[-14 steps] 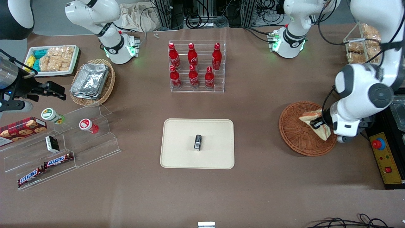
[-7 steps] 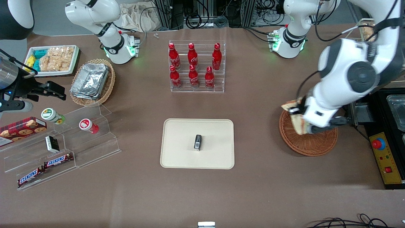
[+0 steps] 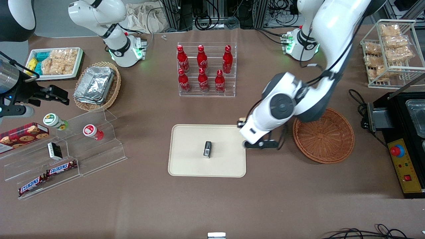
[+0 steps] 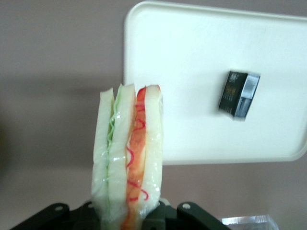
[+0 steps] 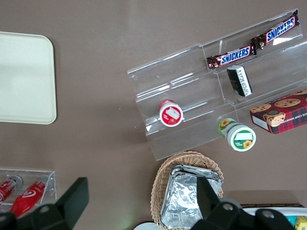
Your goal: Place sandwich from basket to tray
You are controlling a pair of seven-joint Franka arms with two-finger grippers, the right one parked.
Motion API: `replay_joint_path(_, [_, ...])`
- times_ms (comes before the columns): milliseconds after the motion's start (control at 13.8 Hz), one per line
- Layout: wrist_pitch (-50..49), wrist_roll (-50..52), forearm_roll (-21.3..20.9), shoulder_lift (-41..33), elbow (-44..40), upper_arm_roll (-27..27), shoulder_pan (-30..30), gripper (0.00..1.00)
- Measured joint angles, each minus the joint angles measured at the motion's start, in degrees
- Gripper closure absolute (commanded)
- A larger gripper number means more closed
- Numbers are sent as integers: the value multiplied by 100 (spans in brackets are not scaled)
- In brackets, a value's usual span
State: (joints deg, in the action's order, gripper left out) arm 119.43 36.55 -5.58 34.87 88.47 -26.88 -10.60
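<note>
My pincer [image 4: 129, 218] is clamped on the sandwich [image 4: 128, 158], gripping the wedge at one end so that it stands edge-on with its layers of pale bread, green and red-orange filling showing. In the front view the pincer [image 3: 244, 131] hangs above the bench at the edge of the tray [image 3: 186, 166] nearest the basket [image 3: 323, 136], which lies empty toward the working arm's end of the bench.

Risks from this position:
- The wedge is held by one end only and is wrapped in glossy film. In my judgement it can slide out or pivot in the grip if I move sharply.
- A small dark box [image 3: 207, 148] stands near the tray's middle. If I lower the sandwich too close to it, I may knock it over or rest the wedge on it at a tilt.
- Releasing here, at the rim, could leave the sandwich half on the tray and half on the bench.
- Released edge-on, the wedge may topple either way.

Legible writing: two bars marked SNICKERS [image 3: 61, 168] on the clear stepped stand [image 3: 99, 156]. The red bottles [image 3: 202, 68] carry white script too small for me to read, as is the box's label.
</note>
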Motion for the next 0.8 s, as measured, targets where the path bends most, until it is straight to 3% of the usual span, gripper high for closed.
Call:
replay_joint_path(145, [679,171,-459,641,-104,6,-121,100])
replay_joint_path(217, [903,185,-597,896,-137,9,-124,86])
replay_joint_path(289, [1034,185,-693,1106,-176,16,-122,35])
replay_joint_path(361, [1106,185,-777,1270,-203,16,-125,0])
replay_joint_path(651, [1193,190,-1234,1396,-297,-19,-150,0])
replay_joint_path(795, [969,192,-1269,1265,-434,-16,-140,0])
